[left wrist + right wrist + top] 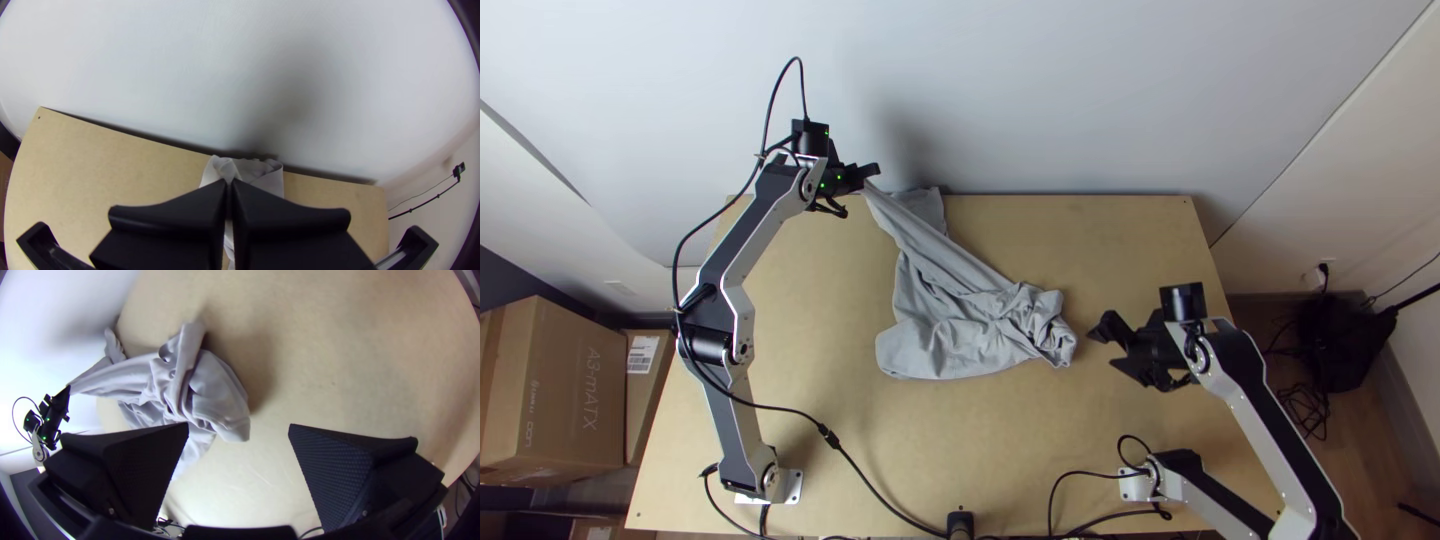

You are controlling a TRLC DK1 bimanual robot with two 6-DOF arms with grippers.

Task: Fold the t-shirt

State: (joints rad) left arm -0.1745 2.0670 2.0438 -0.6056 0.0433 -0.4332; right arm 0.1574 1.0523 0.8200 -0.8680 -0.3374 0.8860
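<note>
Clearly, we see the grey t-shirt (950,325) lying crumpled on the wooden table (1120,250), around the middle and reaching to the far edge. Our left gripper (872,172) is over the far left part, closed on a gathered bit of the cloth. From there a narrow, taut fold slants down to the thickly bunched end, which points towards our right arm. Beside this fold, a loose flap lies at the table's far edge, and a flatter, rounded part spreads towards the near left. We can't tell which part of the shirt is pinched. In the left wrist view, the fingers (170,215) press together with fabric between them. Our right gripper (1102,348) stands wide open and empty, near the bunched end but apart from it.
</note>
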